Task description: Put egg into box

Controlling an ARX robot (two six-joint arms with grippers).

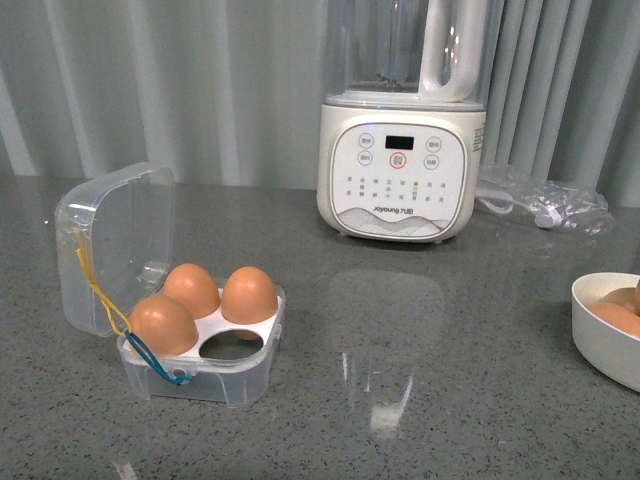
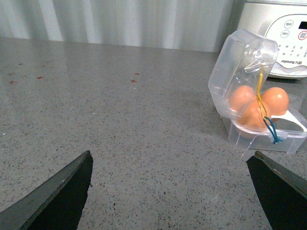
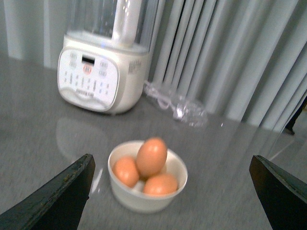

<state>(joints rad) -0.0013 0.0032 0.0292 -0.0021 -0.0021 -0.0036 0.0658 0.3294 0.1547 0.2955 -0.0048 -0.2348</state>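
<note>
The box point(image 1: 205, 365) stands at the front left with its clear lid point(image 1: 110, 250) swung open. It holds three brown eggs, and the near right hole point(image 1: 232, 345) of its white tray is empty. My left gripper point(image 2: 171, 154) hovers open over bare table, with the box point(image 2: 268, 134) ahead beside one fingertip. My right gripper point(image 3: 171, 157) is open just short of a white bowl point(image 3: 139, 201). An egg point(image 3: 151, 156) stands on top of two more eggs in that bowl. Neither gripper shows in the front view.
A white blender point(image 1: 400, 170) stands at the back centre in front of a grey curtain. A clear bag with a cable point(image 1: 545, 205) lies to its right. The bowl point(image 1: 600, 345) sits at the table's right edge.
</note>
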